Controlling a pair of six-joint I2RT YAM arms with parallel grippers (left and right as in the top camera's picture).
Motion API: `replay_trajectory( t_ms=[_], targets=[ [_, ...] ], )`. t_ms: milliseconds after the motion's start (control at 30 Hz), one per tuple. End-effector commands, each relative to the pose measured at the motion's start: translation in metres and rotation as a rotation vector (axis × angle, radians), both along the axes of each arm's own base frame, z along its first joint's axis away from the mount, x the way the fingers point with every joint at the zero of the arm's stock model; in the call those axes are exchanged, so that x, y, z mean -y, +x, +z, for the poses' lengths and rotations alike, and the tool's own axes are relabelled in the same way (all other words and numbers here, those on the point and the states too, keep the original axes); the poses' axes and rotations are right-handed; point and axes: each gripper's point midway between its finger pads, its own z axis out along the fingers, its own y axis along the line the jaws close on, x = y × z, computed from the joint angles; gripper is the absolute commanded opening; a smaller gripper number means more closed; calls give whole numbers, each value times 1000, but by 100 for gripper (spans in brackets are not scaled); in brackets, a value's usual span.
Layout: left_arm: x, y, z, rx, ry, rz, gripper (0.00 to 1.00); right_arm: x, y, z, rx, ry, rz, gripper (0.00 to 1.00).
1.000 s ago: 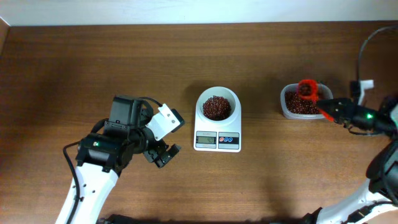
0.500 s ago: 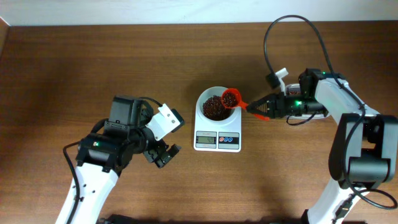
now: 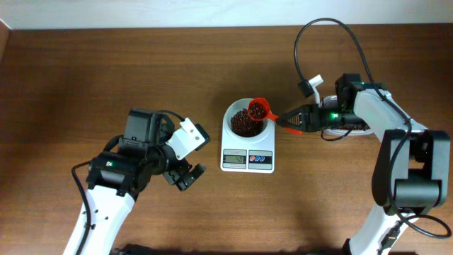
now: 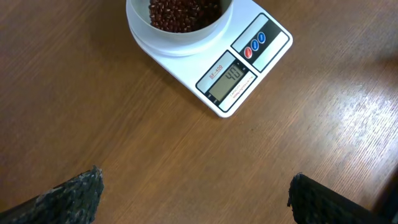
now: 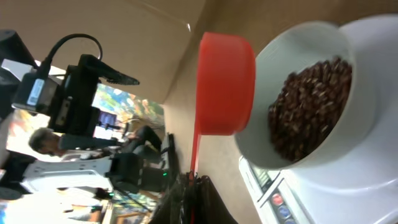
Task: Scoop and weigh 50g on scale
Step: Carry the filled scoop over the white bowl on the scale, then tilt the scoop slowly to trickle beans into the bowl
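Observation:
The white scale stands mid-table with its round bowl holding a heap of red-brown beans. My right gripper is shut on the handle of a red scoop. The scoop carries beans and hangs over the bowl's right rim. In the right wrist view the scoop sits beside the bowl and its beans. My left gripper rests open, left of the scale, nothing between its fingers. The left wrist view shows the scale's display and the beans ahead of the open left gripper.
The right arm reaches in from the right and covers the spot where the bean tub stood. Its black cable loops over the back of the table. The left arm's white body fills the front left.
The right arm has carried the red scoop from the tub at the right to the scale's bowl, then edged a little further over the rim. The left arm has not moved.

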Motion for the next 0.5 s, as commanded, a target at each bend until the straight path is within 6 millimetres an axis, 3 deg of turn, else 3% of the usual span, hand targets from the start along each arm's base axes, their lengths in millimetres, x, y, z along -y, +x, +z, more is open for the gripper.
replay_trajectory(
  t_ms=[0,67,167,233,333,467],
  targets=[
    [0,3,8,28,-1,-6,99,-4,6,3,71,28,9,4],
    [0,3,8,28,-1,-6,99,-4,14,2,143,19,10,4],
    [0,3,8,28,-1,-6,99,4,21,-24,196,-144,14,4],
    [0,3,8,28,-1,-6,99,6,28,-29,238,-179,11,4],
    [0,3,8,28,-1,-6,99,4,32,-24,274,-155,8,4],
    [0,3,8,28,-1,-6,99,-4,26,8,277,41,12,4]
  ],
)
